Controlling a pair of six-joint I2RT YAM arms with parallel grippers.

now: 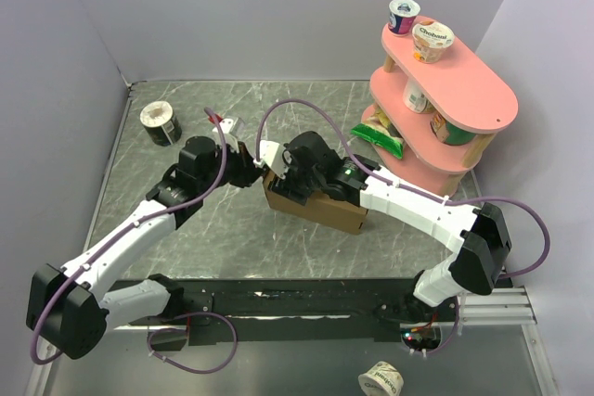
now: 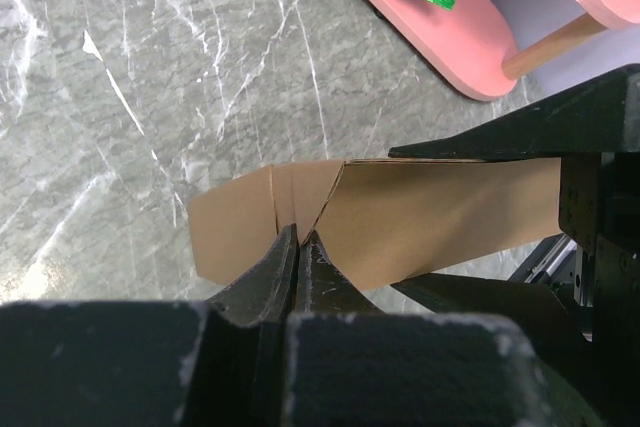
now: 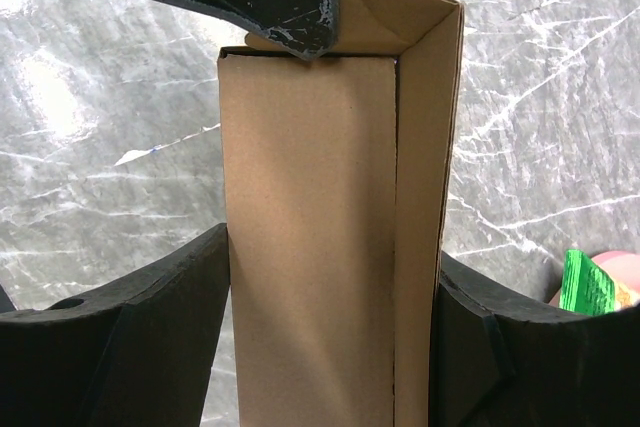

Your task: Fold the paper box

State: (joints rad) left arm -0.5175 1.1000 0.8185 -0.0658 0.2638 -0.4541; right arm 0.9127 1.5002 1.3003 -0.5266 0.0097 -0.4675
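Top external view: paper box point(image 1: 334, 212) is held up above mid-tabletop point(image 1: 223, 229); right hand point(image 3: 335, 347) grasps its long walls; left hand point(image 2: 300, 247), clenched, meets the end flap point(image 2: 235, 227) at the box's 9 o'clock; step judged flap-tucking; next move calls for a square inward push.

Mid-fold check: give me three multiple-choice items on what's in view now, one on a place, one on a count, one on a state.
1. Where is the green packet relative to the pink shelf? A on its top tier; B off it; C on its lowest tier.
2. How many cups stand on the shelf's top tier? A one; B two; C four.
3. How does the right gripper stand? A shut on the paper box; B wide open in the air; C out of view.

C: the packet rests on the bottom board.
B: two cups stand on top.
A: both fingers press the box's sides.
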